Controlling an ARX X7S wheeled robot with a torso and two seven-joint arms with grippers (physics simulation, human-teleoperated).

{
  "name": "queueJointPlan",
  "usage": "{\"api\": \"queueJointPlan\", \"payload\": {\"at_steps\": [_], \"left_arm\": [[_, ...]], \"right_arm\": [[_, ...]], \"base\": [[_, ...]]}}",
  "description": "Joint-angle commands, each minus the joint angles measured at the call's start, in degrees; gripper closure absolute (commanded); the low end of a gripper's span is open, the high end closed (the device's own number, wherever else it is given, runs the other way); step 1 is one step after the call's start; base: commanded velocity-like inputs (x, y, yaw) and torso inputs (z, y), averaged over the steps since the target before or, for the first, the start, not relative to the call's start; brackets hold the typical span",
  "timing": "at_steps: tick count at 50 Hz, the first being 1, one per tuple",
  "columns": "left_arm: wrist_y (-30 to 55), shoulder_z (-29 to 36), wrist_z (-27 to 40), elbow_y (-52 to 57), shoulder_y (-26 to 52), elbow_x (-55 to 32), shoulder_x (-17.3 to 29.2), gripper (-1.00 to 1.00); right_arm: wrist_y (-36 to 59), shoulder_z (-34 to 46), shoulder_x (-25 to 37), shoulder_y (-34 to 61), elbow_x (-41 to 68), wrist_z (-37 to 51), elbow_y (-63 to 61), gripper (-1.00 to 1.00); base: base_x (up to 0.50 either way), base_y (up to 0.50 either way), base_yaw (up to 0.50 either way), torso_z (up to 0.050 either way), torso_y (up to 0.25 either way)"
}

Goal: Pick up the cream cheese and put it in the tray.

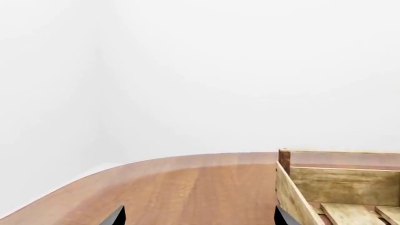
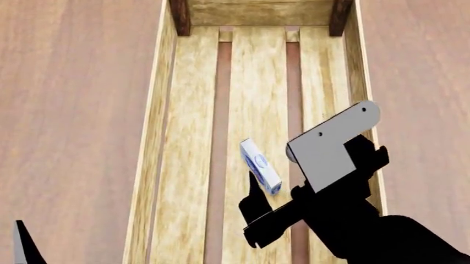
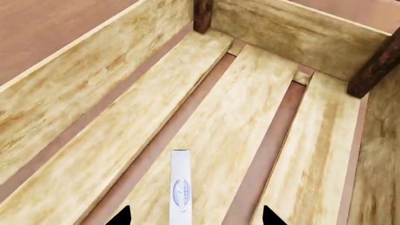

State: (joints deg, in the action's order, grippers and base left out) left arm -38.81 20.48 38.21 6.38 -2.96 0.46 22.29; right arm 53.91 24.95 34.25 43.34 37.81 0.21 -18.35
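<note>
The cream cheese [image 2: 260,164], a small white-and-pale-blue box with a blue oval logo, stands on its thin edge inside the tray [image 2: 156,110], over the middle slat. In the right wrist view the cream cheese [image 3: 181,187] shows as a narrow white strip between the two dark fingertips, with a gap on each side. My right gripper [image 3: 195,218] is open above it. From the head camera the right gripper [image 2: 280,184] sits at the box's near end. My left gripper [image 1: 200,216] is open over bare table, beside the tray [image 1: 293,194].
The tray rests on a brown wooden table [image 2: 74,110] with a rounded edge [image 1: 75,180]. Dark brown corner posts [image 3: 201,14] stand at the tray's far end. The left gripper's fingertip [image 2: 22,245] shows at the head view's lower left.
</note>
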Motion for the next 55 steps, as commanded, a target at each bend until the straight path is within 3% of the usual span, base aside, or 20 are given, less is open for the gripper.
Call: {"api": "queueJointPlan", "payload": {"at_steps": [1, 13, 22, 27, 35, 38, 43, 48, 55], "left_arm": [[0.2, 0.0, 0.2, 0.0, 0.1, 0.0, 0.1, -1.00], [1.0, -0.6, 0.6, 1.5, -0.2, 0.2, 0.6, -1.00], [1.9, -1.1, 1.0, 3.6, -0.7, 0.6, 1.2, -1.00], [2.9, -1.7, 1.2, 5.7, -1.0, 0.4, 1.8, -1.00], [5.5, -3.2, 1.5, 9.8, -1.0, 0.1, 2.9, -1.00], [7.1, -4.3, 1.8, 12.7, -0.9, 0.6, 3.6, -1.00], [10.1, -5.6, 1.8, 17.5, -0.4, 0.5, 4.6, -1.00], [13.1, -5.9, 0.1, 21.5, 1.4, -1.1, 6.6, -1.00], [17.8, -6.2, -1.9, 25.8, 5.6, -4.4, 8.4, -1.00]], "right_arm": [[2.6, -5.3, 3.9, -3.4, 4.2, 4.1, -11.5, -1.00], [2.8, -12.8, 7.7, -8.2, 8.7, 7.9, -20.9, -1.00], [-3.6, -26.4, 10.7, -19.7, 12.2, 10.9, -27.9, -1.00], [-9.1, -37.0, 10.6, -27.5, 15.6, 10.0, -30.2, -1.00], [-12.9, -47.7, 9.3, -34.9, 18.3, 9.3, -29.7, -1.00], [-15.0, -49.9, 7.9, -37.3, 16.8, 8.6, -29.6, -1.00], [-22.4, -46.5, 3.7, -41.6, 4.2, 5.9, -27.9, -1.00], [-29.8, -46.0, -2.0, -42.6, 4.8, 0.6, -24.1, -1.00], [-34.6, -45.9, -6.3, -40.6, 2.8, 1.3, -22.2, -1.00]], "base": [[0.00, 0.00, 0.00, 0.000, 0.000], [0.00, 0.00, 0.00, 0.000, 0.000], [0.00, 0.00, 0.00, 0.000, 0.000], [0.00, 0.00, 0.00, 0.000, 0.000], [0.00, 0.00, 0.00, 0.000, -0.001], [0.00, 0.00, 0.00, 0.000, 0.000], [0.00, 0.00, 0.00, 0.000, 0.000], [0.00, 0.00, 0.00, 0.000, 0.000], [0.00, 0.00, 0.00, 0.000, 0.000]]}}
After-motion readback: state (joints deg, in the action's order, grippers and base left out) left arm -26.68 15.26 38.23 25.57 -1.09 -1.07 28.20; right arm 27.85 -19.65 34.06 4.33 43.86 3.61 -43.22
